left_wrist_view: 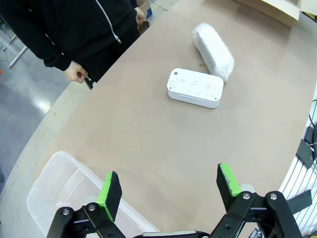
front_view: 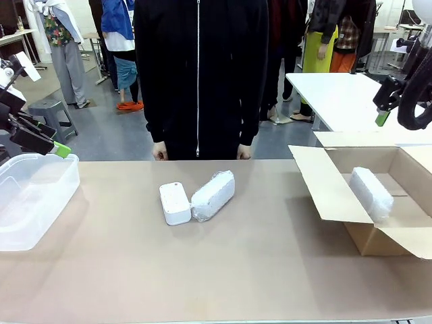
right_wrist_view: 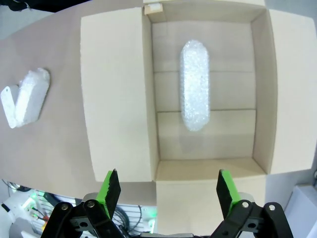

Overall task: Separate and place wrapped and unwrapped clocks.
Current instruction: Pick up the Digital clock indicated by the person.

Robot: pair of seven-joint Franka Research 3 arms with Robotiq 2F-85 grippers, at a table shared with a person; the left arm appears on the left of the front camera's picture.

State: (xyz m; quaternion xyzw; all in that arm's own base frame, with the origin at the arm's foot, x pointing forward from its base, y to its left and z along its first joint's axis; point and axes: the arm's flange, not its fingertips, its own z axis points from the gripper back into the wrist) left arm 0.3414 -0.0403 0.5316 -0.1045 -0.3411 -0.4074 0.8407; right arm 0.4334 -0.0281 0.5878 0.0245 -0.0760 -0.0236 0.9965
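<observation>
A bare white clock lies mid-table, touching a bubble-wrapped clock on its right. Another wrapped clock lies inside the open cardboard box at the right. My left gripper hangs open above the clear plastic tub at the left, nothing between its fingers. My right gripper hangs open high over the box, holding nothing.
A person in a black zipped jacket stands at the far edge, hands down by the table. Another white table stands behind at the right. Bare tabletop lies in front of the clocks.
</observation>
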